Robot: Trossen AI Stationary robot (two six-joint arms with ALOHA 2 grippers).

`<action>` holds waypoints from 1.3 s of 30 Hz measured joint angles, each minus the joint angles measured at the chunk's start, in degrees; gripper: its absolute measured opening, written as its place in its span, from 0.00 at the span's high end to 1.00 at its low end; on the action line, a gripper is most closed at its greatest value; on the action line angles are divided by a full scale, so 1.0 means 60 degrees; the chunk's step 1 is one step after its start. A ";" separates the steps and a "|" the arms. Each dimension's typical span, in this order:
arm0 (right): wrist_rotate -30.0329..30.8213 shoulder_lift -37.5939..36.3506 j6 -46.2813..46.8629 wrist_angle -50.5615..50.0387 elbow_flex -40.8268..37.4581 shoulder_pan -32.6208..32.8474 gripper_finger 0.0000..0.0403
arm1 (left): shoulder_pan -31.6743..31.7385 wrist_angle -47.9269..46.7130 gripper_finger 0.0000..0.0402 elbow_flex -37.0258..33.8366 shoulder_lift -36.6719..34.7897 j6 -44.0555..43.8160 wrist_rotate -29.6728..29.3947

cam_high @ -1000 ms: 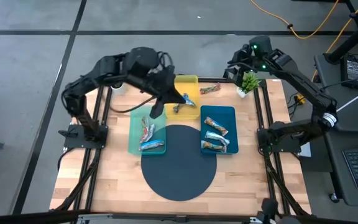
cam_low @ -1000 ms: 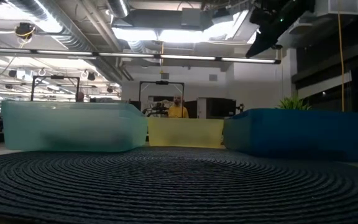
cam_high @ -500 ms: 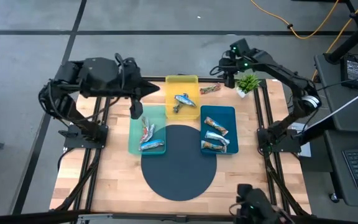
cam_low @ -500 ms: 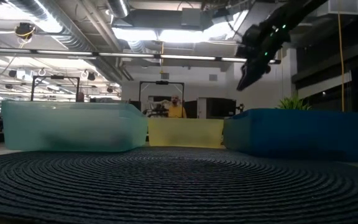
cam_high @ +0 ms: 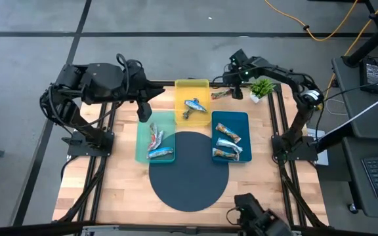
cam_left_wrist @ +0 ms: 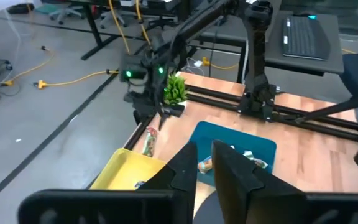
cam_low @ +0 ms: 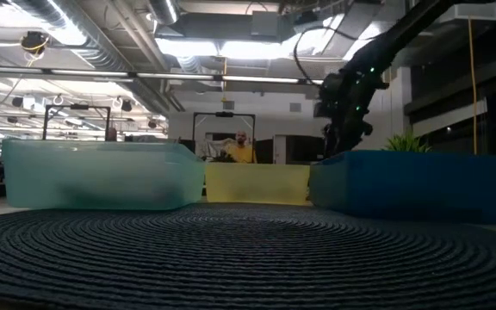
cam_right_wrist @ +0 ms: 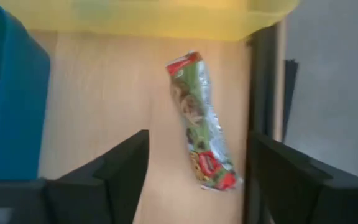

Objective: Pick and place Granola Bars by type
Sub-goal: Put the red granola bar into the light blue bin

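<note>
The right gripper (cam_high: 236, 90), dark fingers spread wide, is hovering over a crinkled red-and-green foil granola bar (cam_right_wrist: 200, 139) lying on bare wood beside the yellow tray (cam_high: 192, 88). The left gripper (cam_high: 144, 113), fingers nearly together and empty, is hanging near the green tray (cam_high: 140, 147).

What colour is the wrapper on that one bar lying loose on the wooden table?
The loose bar is green with red ends, clearest in the right wrist view.

three trays (cam_high: 192, 86) — nine granola bars (cam_high: 222, 94), one plant (cam_high: 263, 86)
</note>
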 joint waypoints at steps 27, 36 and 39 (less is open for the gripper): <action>0.0645 0.2268 0.0238 0.1400 0.0011 0.0385 0.55 | 0.0000 0.0005 0.83 0.0000 0.0007 0.0007 -0.0135; 0.0641 0.2268 0.0742 0.1402 0.0027 0.0385 0.86 | 0.0000 0.0005 0.84 0.0000 0.0007 0.0011 -0.0128; 0.0648 0.2268 0.0974 0.1199 0.0197 0.0385 0.95 | 0.0000 0.0007 0.84 0.0000 0.0007 0.0009 -0.0124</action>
